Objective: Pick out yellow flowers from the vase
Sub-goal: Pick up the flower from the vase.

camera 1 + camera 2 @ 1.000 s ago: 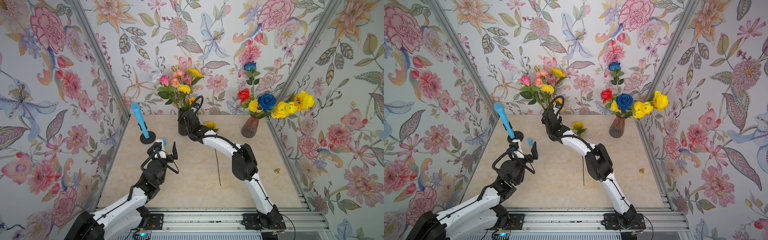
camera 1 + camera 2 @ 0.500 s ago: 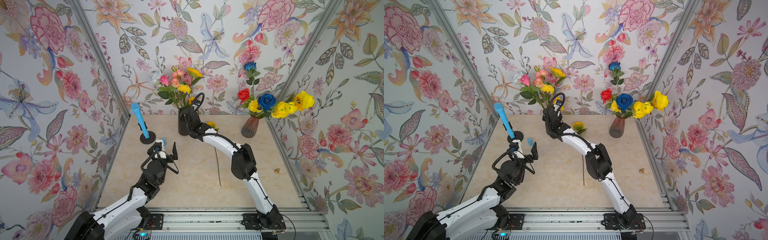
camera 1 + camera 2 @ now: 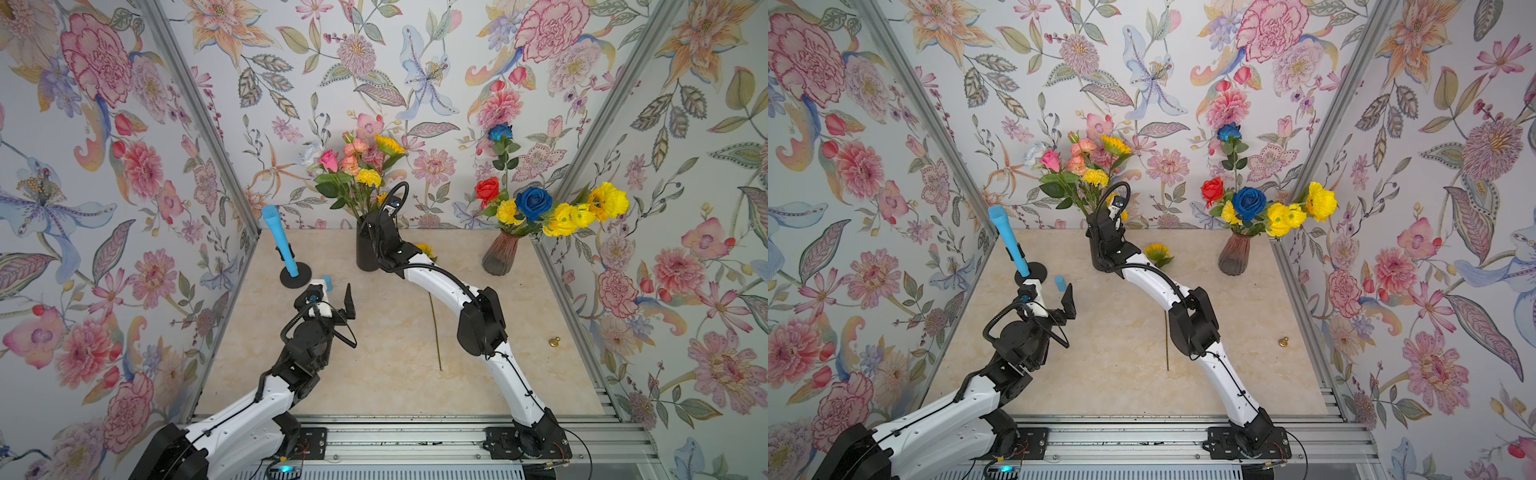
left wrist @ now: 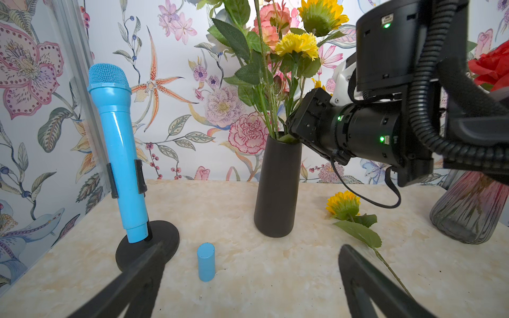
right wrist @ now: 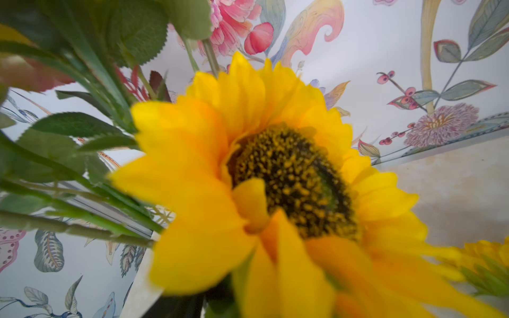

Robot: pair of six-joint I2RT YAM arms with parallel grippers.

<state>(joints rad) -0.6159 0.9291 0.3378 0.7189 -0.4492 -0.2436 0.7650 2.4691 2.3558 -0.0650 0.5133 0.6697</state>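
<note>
Light's coming in bright & even, soft from overhead; shadows staying faint on tabletop point(image 3: 374, 374). No glare showing. Both top views reading sharp, walls bowing at edges w/ wide-angle distortion. Right wrist cam: sunflower point(image 5: 289, 179) crowding lens, petals blurring out. Left wrist cam: left gripper point(image 4: 253, 247) fingers point(image 4: 132, 286) going soft up close.

Pale wallpaper point(image 3: 104, 166) is printed with pink, peach, blue and green flowers. The tabletop point(image 3: 386, 386) is marbled in cream and beige. A black vase point(image 4: 276, 187) is filled with pink and peach roses point(image 3: 328, 160) and yellow flowers point(image 3: 368, 177). A ribbed, smoky purple vase point(image 3: 500, 258) is filled with 1 red rose point(image 3: 487, 189), 2 blue roses point(image 3: 533, 203) and yellow blooms point(image 3: 563, 220). A sunflower point(image 5: 289, 179) is shown with yellow petals and a dark brown centre speckled yellow. The microphone point(image 4: 118, 137) and small cylinder point(image 4: 205, 261) are coloured sky blue.
</note>
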